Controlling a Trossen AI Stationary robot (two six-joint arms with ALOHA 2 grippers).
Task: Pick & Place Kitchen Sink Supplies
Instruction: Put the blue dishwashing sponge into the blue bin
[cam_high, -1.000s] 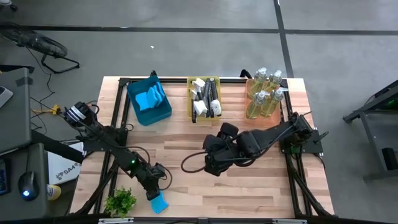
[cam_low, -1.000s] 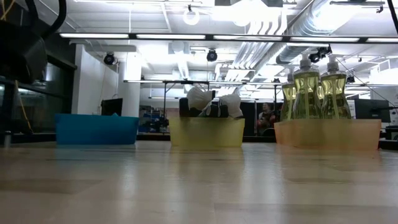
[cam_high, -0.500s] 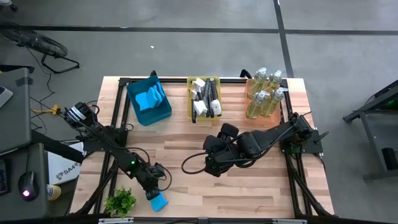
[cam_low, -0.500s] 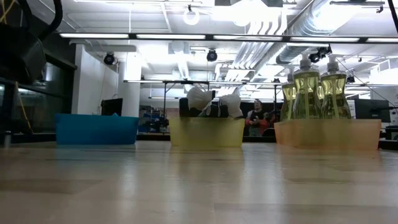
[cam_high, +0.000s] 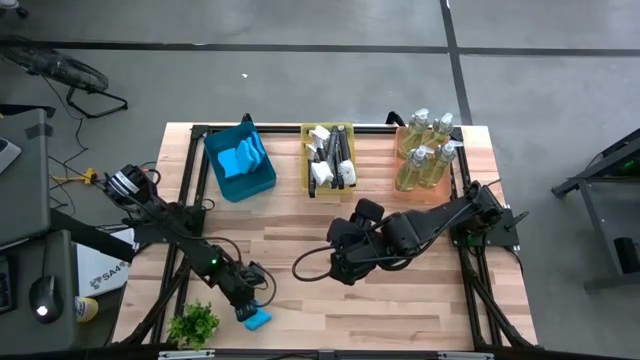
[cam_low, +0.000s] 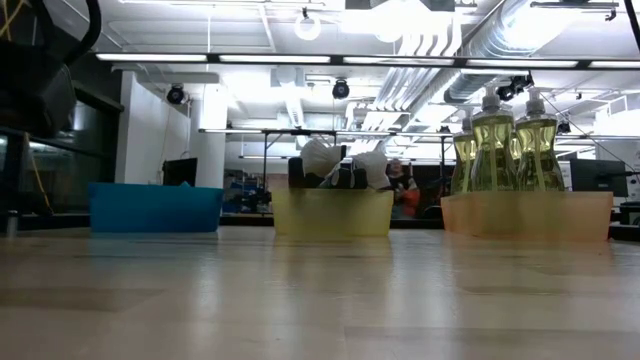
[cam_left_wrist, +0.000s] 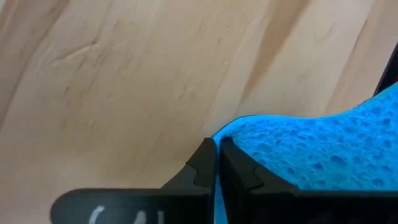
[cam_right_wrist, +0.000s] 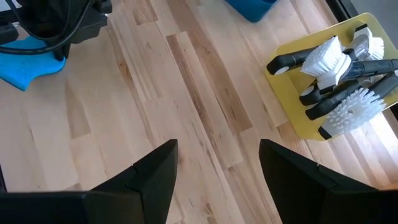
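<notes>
While left gripper (cam_high: 250, 306) pinches one sponge (cam_high: 257, 320)

The left gripper (cam_high: 252, 309) has closed: its fingers (cam_left_wrist: 202, 168), spread a second ago, now meet almost tip to tip with only a thin edge of the blue sponge (cam_high: 257, 319) pinched between them. The sponge shows smaller and more bunched just beyond the fingers than before. Beyond the desk, a person (cam_low: 398, 180) has moved leftward across the room.
</notes>
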